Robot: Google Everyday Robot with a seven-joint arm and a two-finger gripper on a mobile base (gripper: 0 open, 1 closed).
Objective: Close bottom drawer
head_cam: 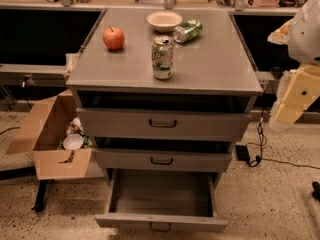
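Observation:
The grey metal cabinet (165, 79) has three drawers. The bottom drawer (161, 222), with the shortest front and a small dark loop handle (160, 227), is pulled far out towards the camera. Its inside (161, 193) looks bare. The top drawer (162, 124) and the middle drawer (162, 160) each stand out a little. My gripper (296, 91), with cream-coloured arm parts, is at the right edge of the view. It is well above the cabinet top and well apart from the bottom drawer, touching nothing.
On the cabinet top are a red apple (114, 38), a white bowl (164, 20), an upright green can (162, 58) and a can lying on its side (187, 31). An open cardboard box (50, 139) of rubbish stands left of the cabinet. Cables and an adapter (243, 152) lie on the floor at the right.

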